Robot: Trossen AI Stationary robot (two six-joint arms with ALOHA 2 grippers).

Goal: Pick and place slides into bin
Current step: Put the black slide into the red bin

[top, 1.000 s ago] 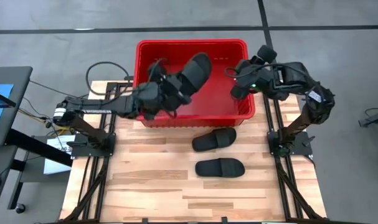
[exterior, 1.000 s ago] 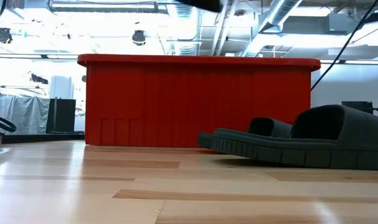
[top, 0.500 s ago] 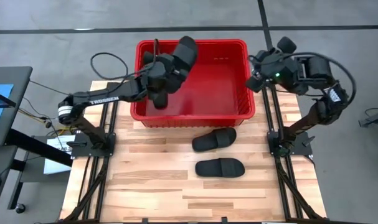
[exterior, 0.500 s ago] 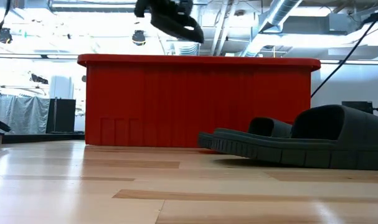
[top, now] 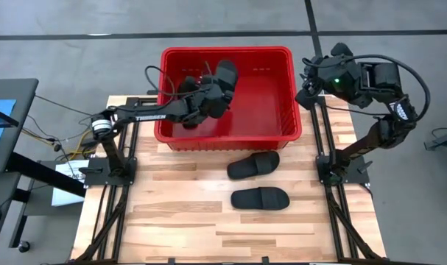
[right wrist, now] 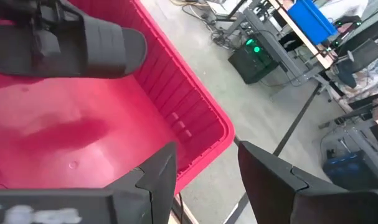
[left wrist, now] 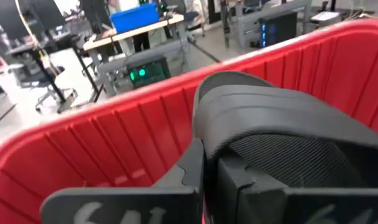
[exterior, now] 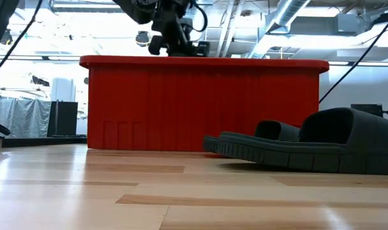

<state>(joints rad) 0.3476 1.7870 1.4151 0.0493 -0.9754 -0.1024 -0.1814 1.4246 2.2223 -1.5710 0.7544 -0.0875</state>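
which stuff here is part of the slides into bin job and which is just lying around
Part of the job:
- red bin
- slide held over the bin by the left hand
- two slides on the table: one nearer the bin, one farther out
- right hand, open, at the bin's right rim

Just around:
- blue crate on a bench behind
- loose cables left of the table

Bin [top: 286, 110] at table's [top: 179, 213] far edge, one slide [top: 224, 81] apparently over its interior, two slides [top: 254, 165] [top: 260, 198] just in front.
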